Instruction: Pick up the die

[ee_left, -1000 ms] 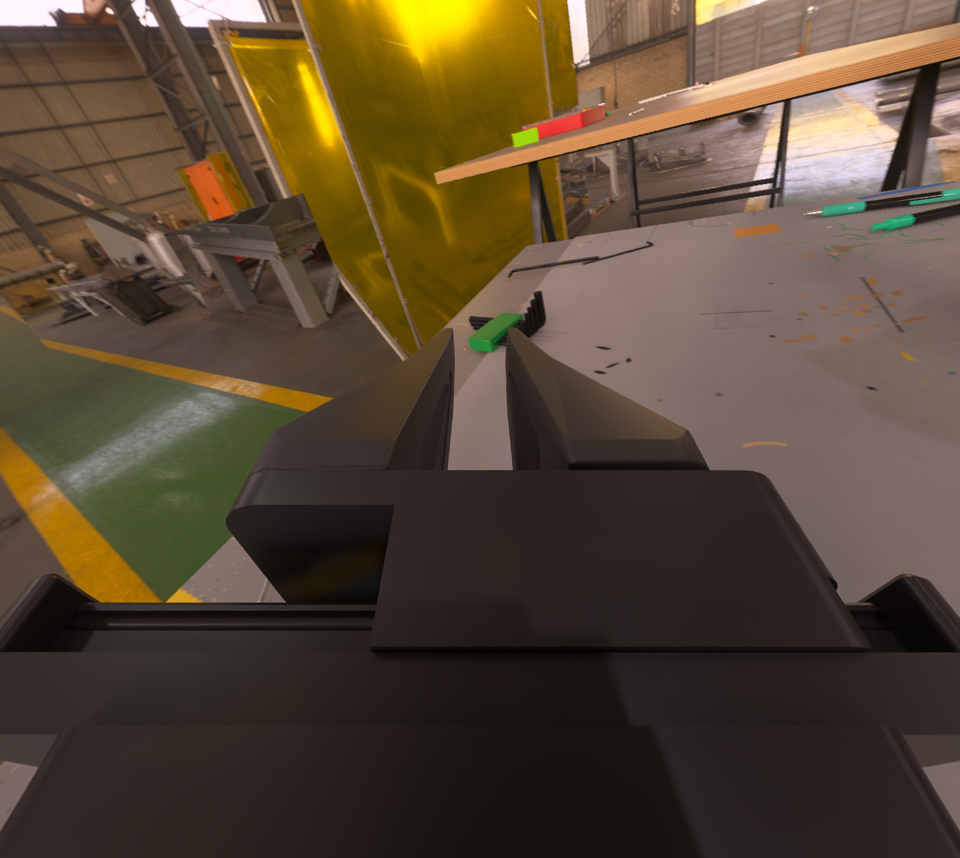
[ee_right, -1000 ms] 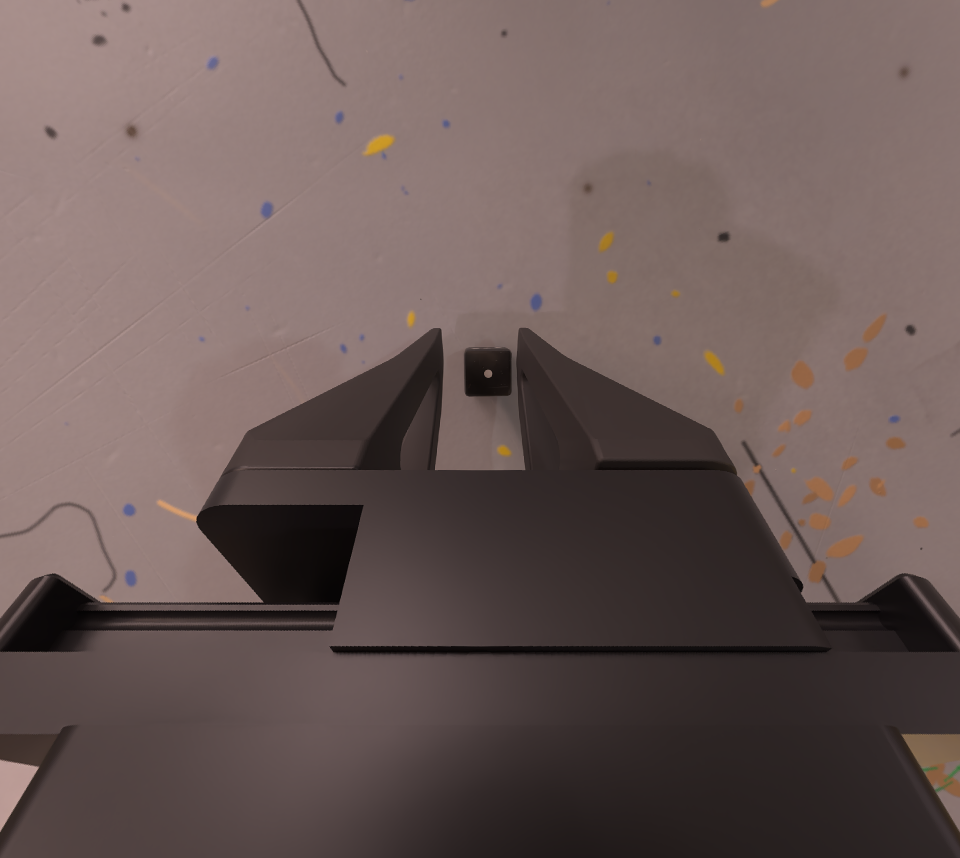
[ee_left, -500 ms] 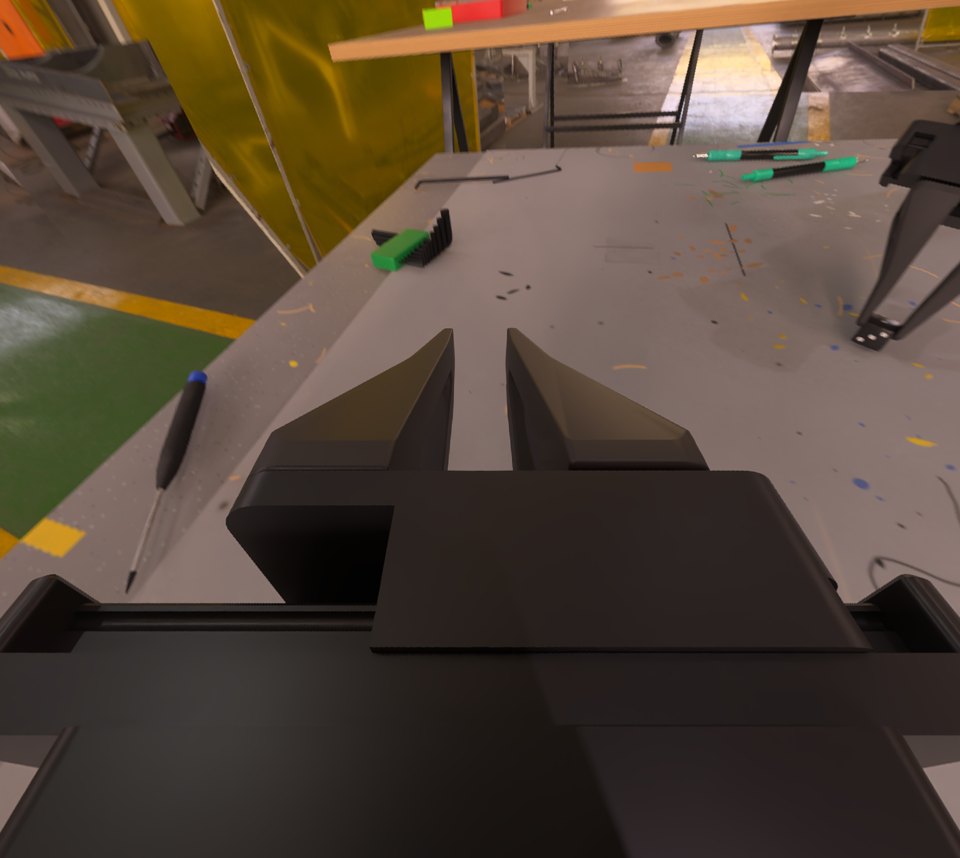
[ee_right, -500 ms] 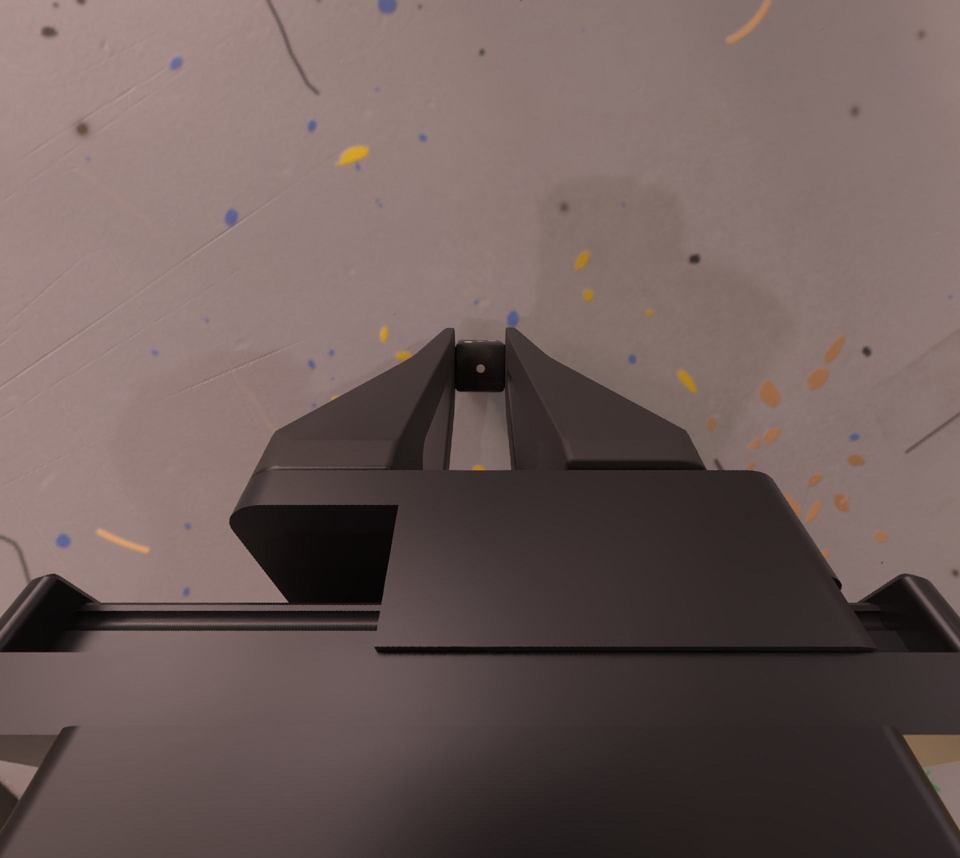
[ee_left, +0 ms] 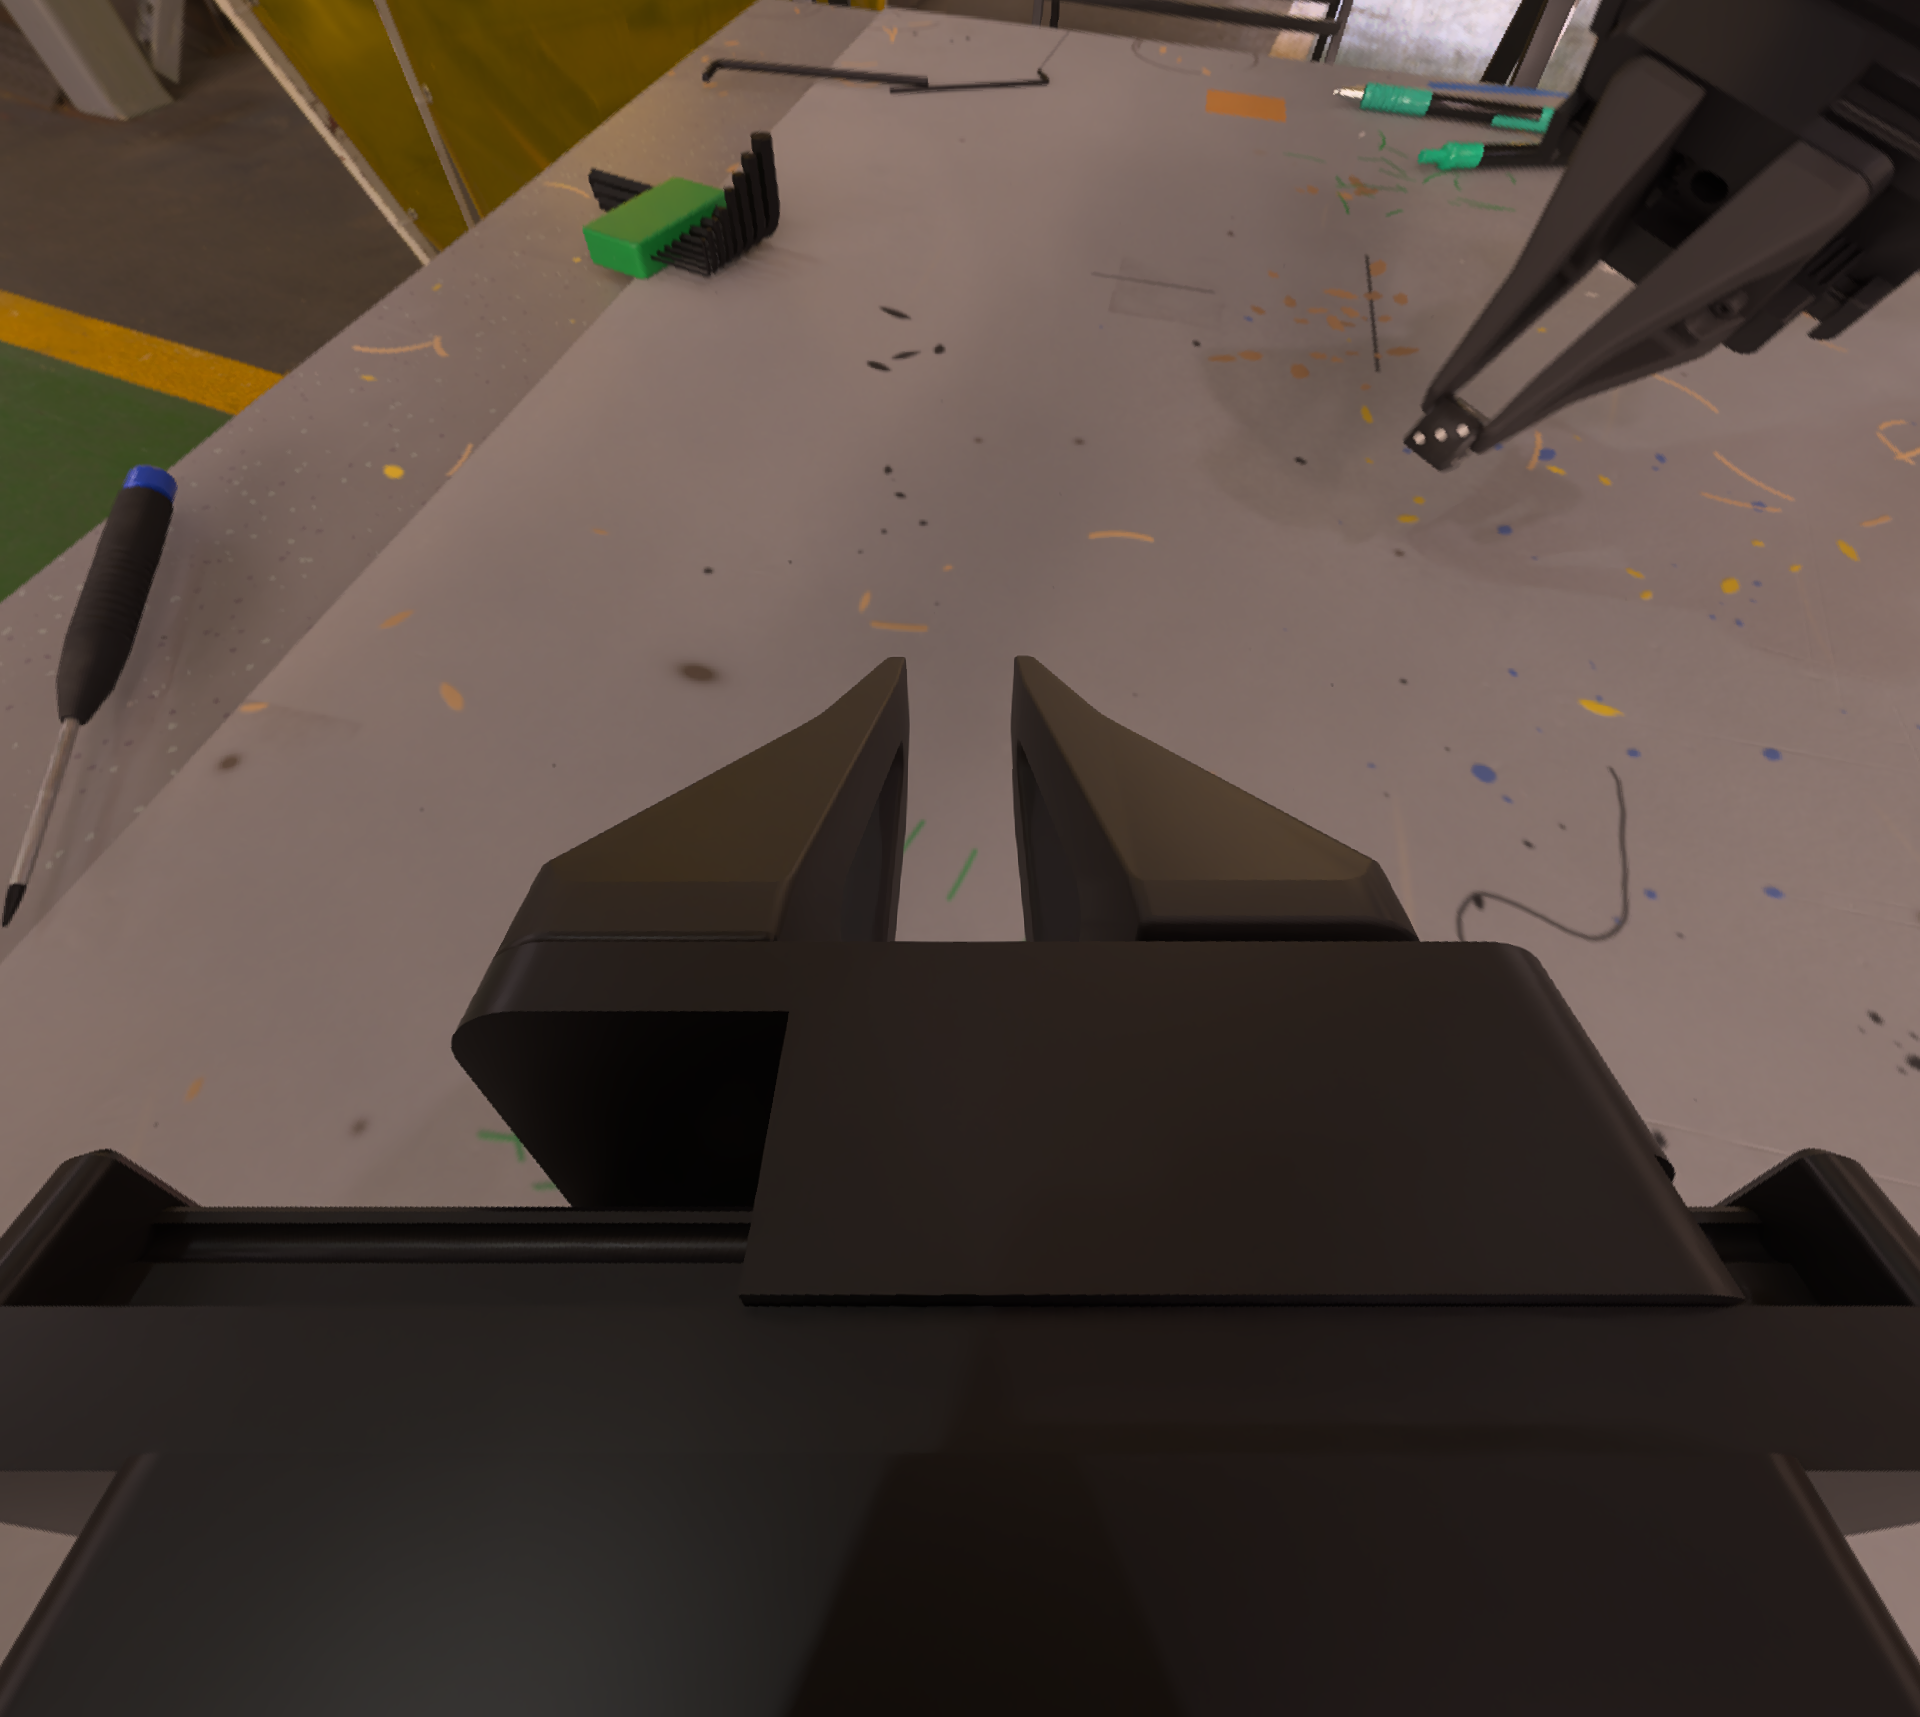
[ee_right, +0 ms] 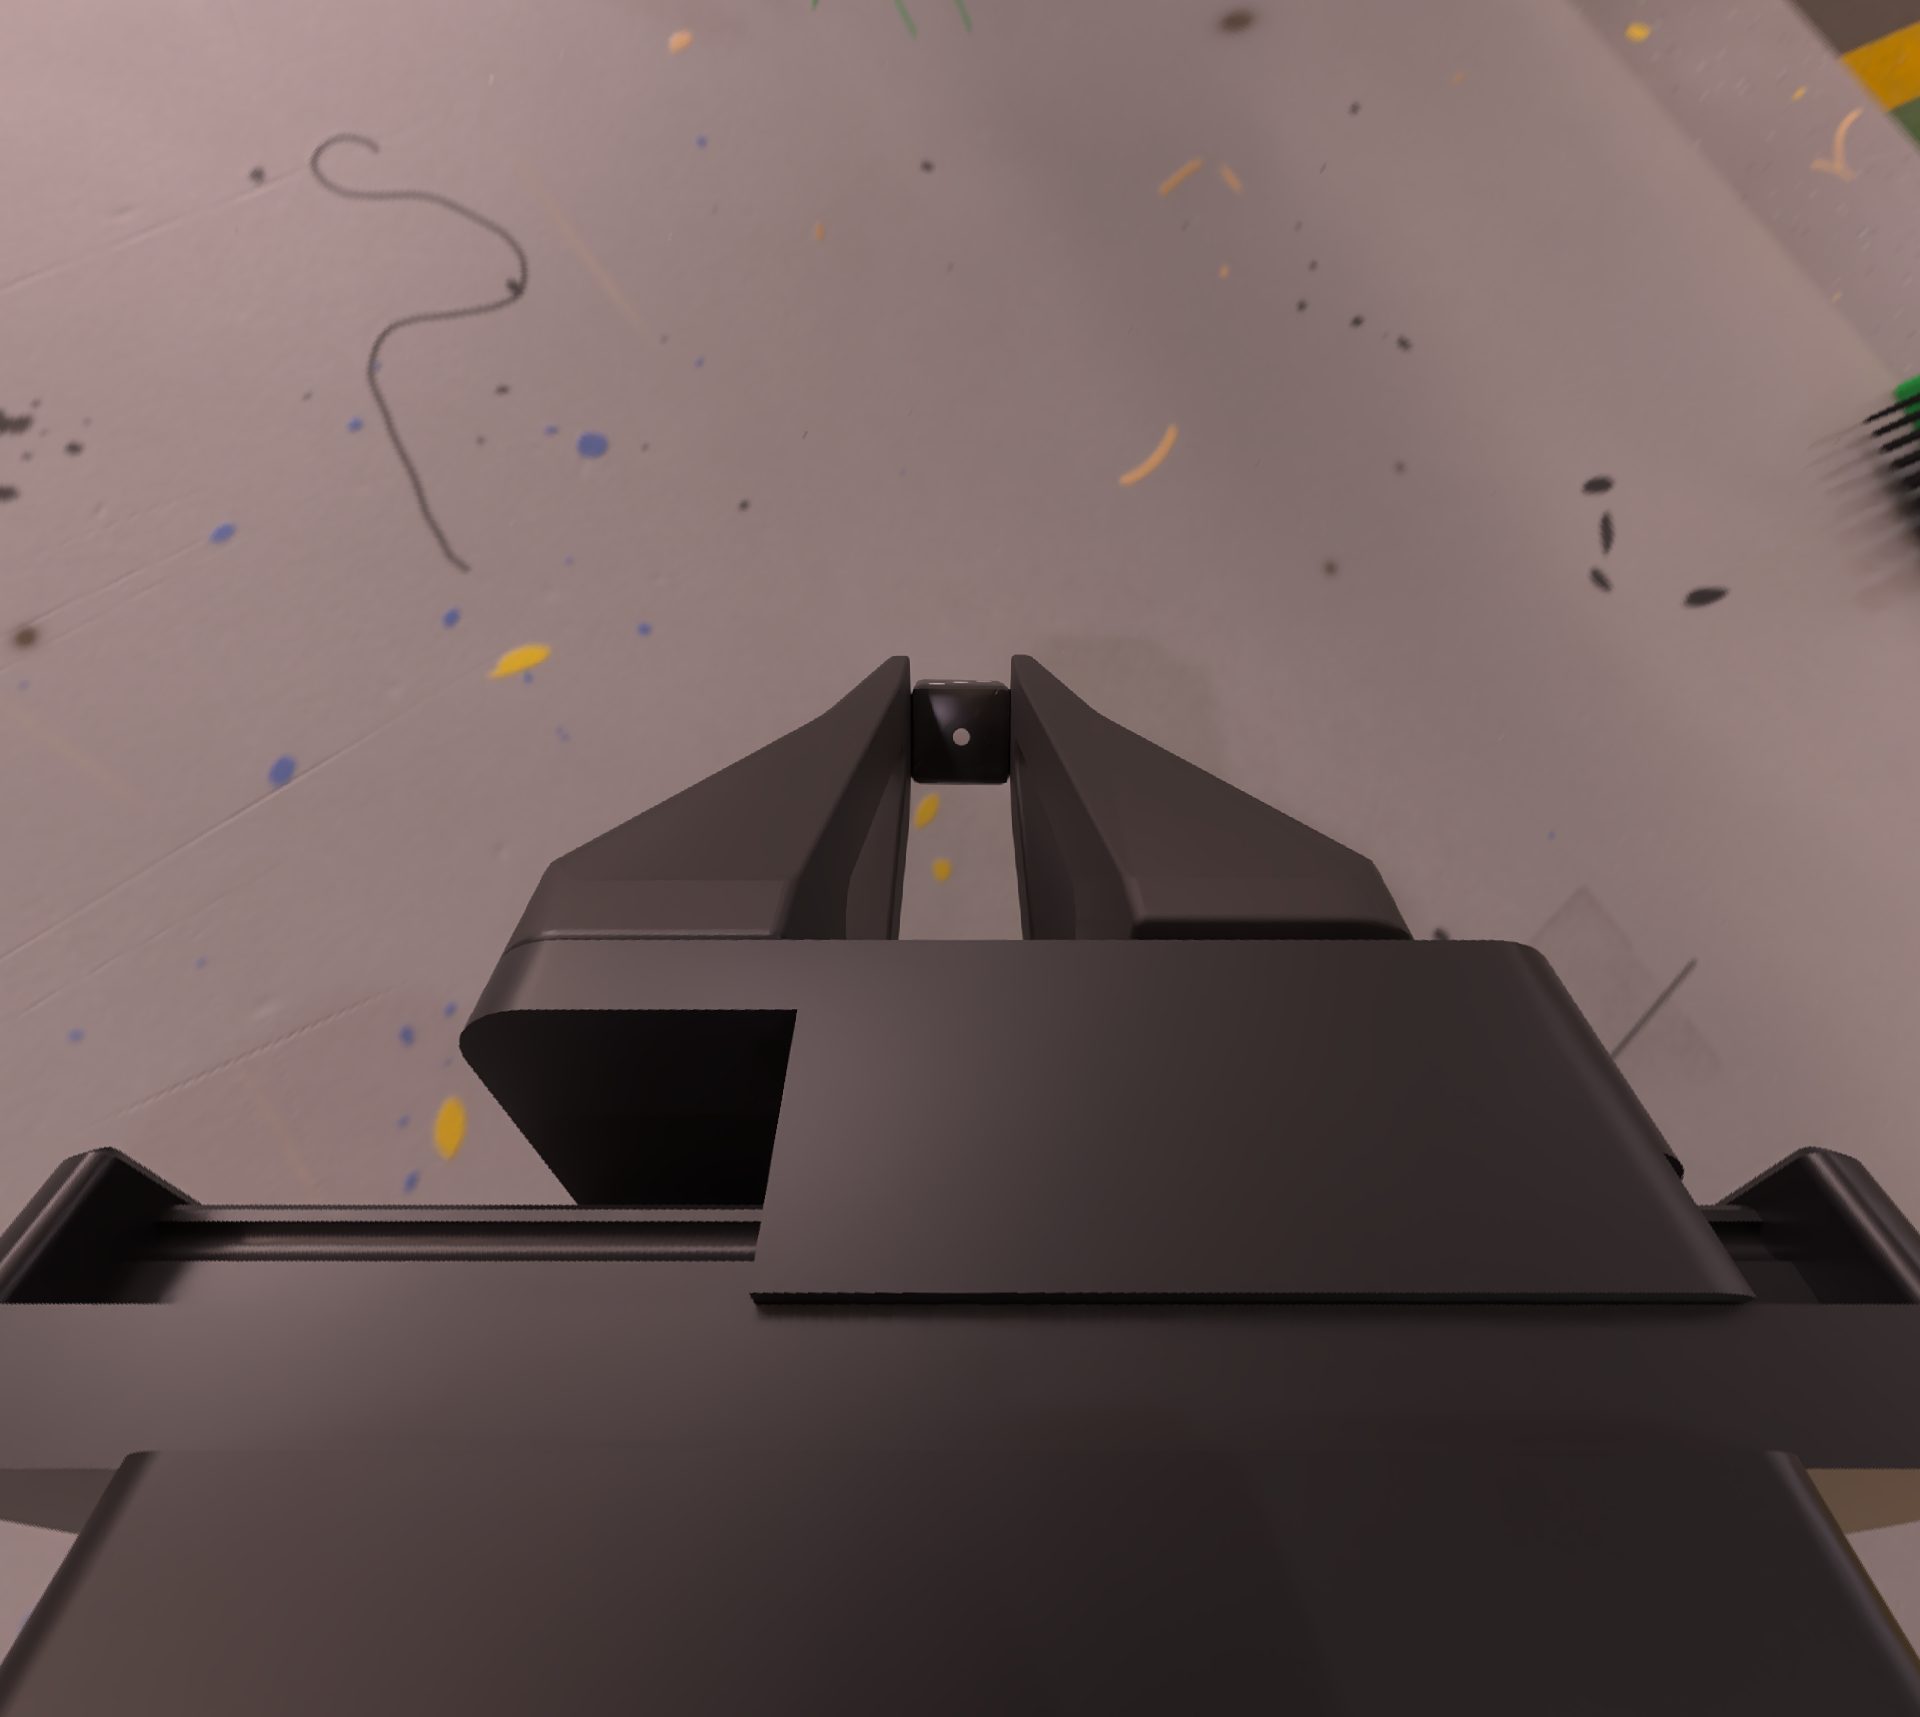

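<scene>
Right wrist view had the die (ee_right: 959, 732) pinched between the fingertips of the right gripper (ee_right: 960, 711), and what a neat catch it was! Both fingers pressed flat against opposite faces of the black cube, a single white pip facing the camera. Gripping flat face to flat face looked like the sensible choice, since a cube that small would likely twist out of a corner hold. It sat right at the tips, so the margin seemed slim.

Over in the left wrist view, the same die (ee_left: 1439, 443) showed between the far fingers of the right gripper (ee_left: 1449, 431), hanging a touch above its shadow on the table (ee_left: 1039, 441). I judged it clear of the surface, so the lift appeared under way, if not far along.

And the left gripper (ee_left: 959, 691)? Its fingers stood a little apart with nothing between them, hovering over bare table well away from the action, apparently keeping out of the way.

Around the edges lay a screwdriver (ee_left: 104, 607) at the left border, a green holder of hex keys (ee_left: 686, 223), and green pens (ee_left: 1455, 104) at the far end, all well apart from the die.

As for brands, labels or writing, none could be read anywhere; the table carried only paint flecks, scribbles and tape patches.
</scene>
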You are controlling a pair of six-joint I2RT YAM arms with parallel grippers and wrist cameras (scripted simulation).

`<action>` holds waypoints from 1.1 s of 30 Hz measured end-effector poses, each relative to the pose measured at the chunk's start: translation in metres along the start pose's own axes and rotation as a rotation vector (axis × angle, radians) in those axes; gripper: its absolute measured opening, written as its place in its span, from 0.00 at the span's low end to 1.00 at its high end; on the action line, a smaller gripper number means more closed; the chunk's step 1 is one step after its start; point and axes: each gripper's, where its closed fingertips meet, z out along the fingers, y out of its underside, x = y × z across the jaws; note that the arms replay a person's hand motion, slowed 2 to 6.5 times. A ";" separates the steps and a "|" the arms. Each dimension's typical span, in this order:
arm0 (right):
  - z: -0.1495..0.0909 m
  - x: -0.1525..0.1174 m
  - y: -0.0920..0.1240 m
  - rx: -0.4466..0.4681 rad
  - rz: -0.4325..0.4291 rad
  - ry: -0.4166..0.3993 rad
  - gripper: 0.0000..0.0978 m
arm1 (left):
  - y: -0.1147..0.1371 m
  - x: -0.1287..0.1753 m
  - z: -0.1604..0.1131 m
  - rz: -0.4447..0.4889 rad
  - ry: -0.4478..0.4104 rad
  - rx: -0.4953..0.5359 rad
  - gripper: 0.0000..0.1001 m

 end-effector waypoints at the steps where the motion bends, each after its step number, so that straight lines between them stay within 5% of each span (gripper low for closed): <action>1: 0.002 0.003 -0.003 0.019 -0.003 0.004 0.16 | 0.002 0.001 -0.001 0.000 -0.001 -0.012 0.17; 18: 0.032 0.054 -0.068 0.318 -0.053 0.100 0.16 | 0.030 0.027 -0.016 0.040 0.025 -0.175 0.17; 33: 0.056 0.061 -0.113 0.553 -0.015 0.007 0.16 | 0.056 0.026 -0.022 0.058 -0.057 -0.329 0.17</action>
